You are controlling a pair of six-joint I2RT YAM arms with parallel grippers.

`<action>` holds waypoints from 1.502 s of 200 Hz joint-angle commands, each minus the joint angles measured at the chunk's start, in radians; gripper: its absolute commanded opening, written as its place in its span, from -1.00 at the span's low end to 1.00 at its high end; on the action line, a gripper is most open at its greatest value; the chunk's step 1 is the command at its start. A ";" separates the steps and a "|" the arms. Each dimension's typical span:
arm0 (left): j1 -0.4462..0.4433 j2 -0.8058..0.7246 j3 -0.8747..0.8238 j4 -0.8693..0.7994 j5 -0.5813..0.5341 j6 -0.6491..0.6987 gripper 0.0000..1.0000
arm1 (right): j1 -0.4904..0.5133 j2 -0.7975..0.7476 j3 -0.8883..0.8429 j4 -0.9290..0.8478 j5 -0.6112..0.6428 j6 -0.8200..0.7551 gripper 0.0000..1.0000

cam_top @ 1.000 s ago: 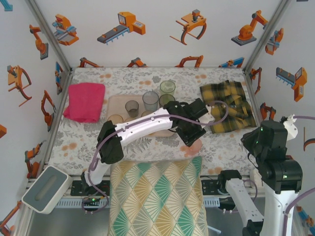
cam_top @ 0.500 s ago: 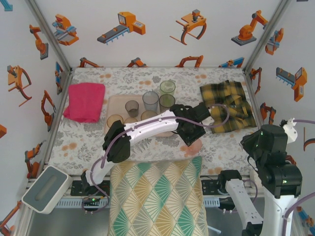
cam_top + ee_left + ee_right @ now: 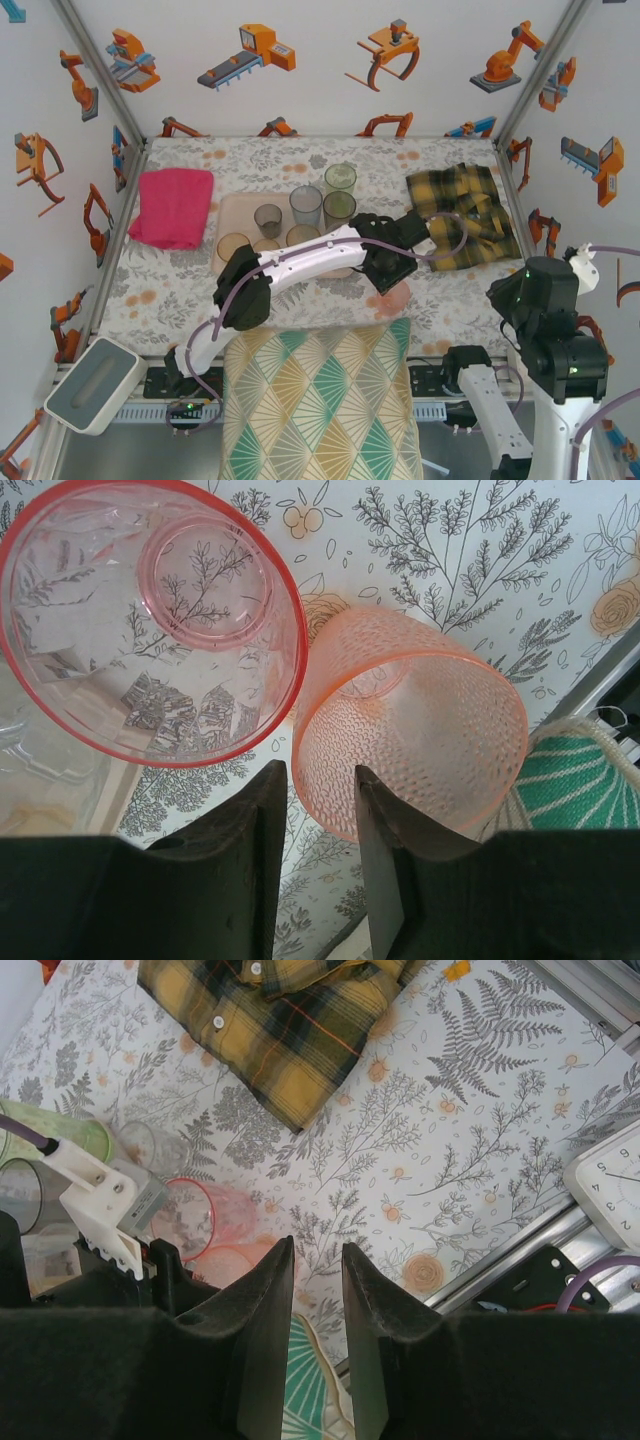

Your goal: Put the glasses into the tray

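Note:
Two pink glasses stand on the patterned tabletop right of the tray: a smooth pink tumbler [image 3: 150,620] and a dimpled salmon glass [image 3: 420,730], side by side. My left gripper [image 3: 317,770] is open and straddles the near wall of the dimpled glass, with the left finger outside it and the right finger over its mouth. From above, the left gripper [image 3: 388,280] covers one of these glasses [image 3: 398,297]. The tray [image 3: 232,205] holds several tinted glasses, among them grey [image 3: 268,218] and green [image 3: 340,178]. My right gripper [image 3: 318,1260] is open and empty above the table's near right.
A bright pink cloth [image 3: 172,205] lies left of the tray. A yellow plaid shirt [image 3: 465,215] lies at the back right. A patterned cushion [image 3: 320,400] sits at the near edge, close below the pink glasses. A white clock [image 3: 610,1185] rests near the right rail.
My left arm's elbow has swung right while its gripper stays at the pink glasses. My right arm has hardly moved.

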 commanded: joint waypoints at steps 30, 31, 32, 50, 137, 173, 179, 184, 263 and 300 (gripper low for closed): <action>-0.005 0.020 -0.001 -0.023 -0.018 -0.013 -0.40 | -0.007 -0.017 -0.024 0.020 -0.006 -0.010 -0.44; -0.005 0.020 -0.001 -0.023 -0.017 -0.013 -0.40 | -0.007 -0.017 -0.024 0.020 -0.006 -0.010 -0.44; -0.004 0.020 0.000 -0.023 -0.017 -0.012 -0.40 | -0.007 -0.018 -0.024 0.020 -0.005 -0.010 -0.44; -0.005 0.021 -0.005 -0.022 -0.020 -0.010 -0.42 | -0.007 -0.020 -0.027 0.022 -0.005 -0.009 -0.44; -0.007 0.007 -0.006 -0.037 -0.029 -0.004 -0.69 | -0.007 -0.027 -0.040 0.030 -0.006 -0.008 -0.44; -0.008 -0.020 -0.006 -0.048 -0.023 0.004 -0.76 | -0.006 -0.027 -0.045 0.035 -0.007 -0.008 -0.44; -0.008 -0.026 -0.007 -0.050 -0.021 0.007 -0.77 | -0.007 -0.027 -0.045 0.036 -0.007 -0.009 -0.44; -0.009 -0.030 -0.008 -0.052 -0.020 0.009 -0.78 | -0.007 -0.027 -0.048 0.037 -0.008 -0.009 -0.44; -0.009 -0.155 0.011 -0.118 0.025 0.075 -0.76 | -0.007 -0.031 -0.023 0.029 0.000 -0.008 -0.44; -0.009 -0.180 0.125 -0.209 0.033 0.110 -0.76 | -0.007 -0.026 0.009 0.009 0.003 -0.009 -0.44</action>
